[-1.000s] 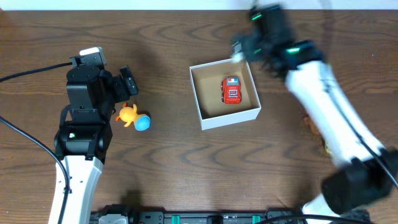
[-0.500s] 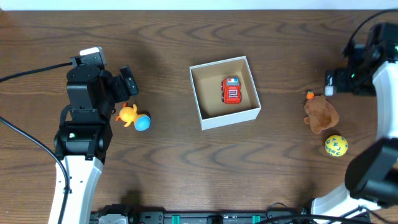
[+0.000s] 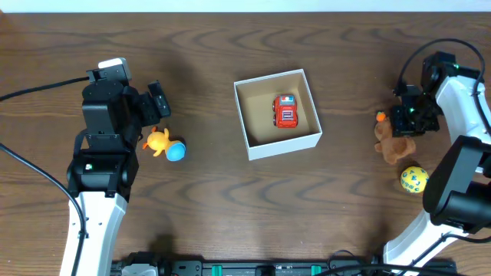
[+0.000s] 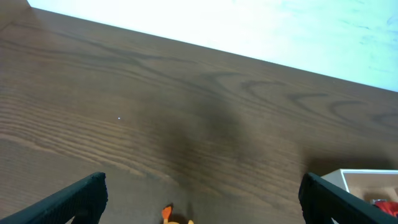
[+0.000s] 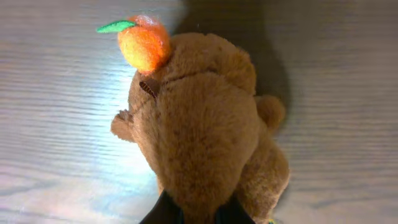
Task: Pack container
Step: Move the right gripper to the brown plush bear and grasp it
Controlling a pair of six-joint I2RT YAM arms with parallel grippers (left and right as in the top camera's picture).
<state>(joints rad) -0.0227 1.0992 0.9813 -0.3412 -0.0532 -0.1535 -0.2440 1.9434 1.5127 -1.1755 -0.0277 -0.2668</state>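
One container (image 3: 285, 144) well apart from right tool (image 3: 404, 124)

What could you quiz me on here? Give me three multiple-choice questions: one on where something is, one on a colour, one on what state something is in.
1. Where is the small red toy car?
A) inside the square white cardboard box
B) on the floor
C) held up by an arm

2. What colour is the patterned round ball near the brown plush animal?
A) pink
B) yellow
C) white

3. How do the jaws of the left arm stand?
A) shut on a toy
B) shut on nothing
C) wide open, gripping nothing

Answers: 1 A, the car sits on the box's brown floor. 2 B, the overhead view shows it yellow. 3 C, the left wrist view shows the fingers far apart.
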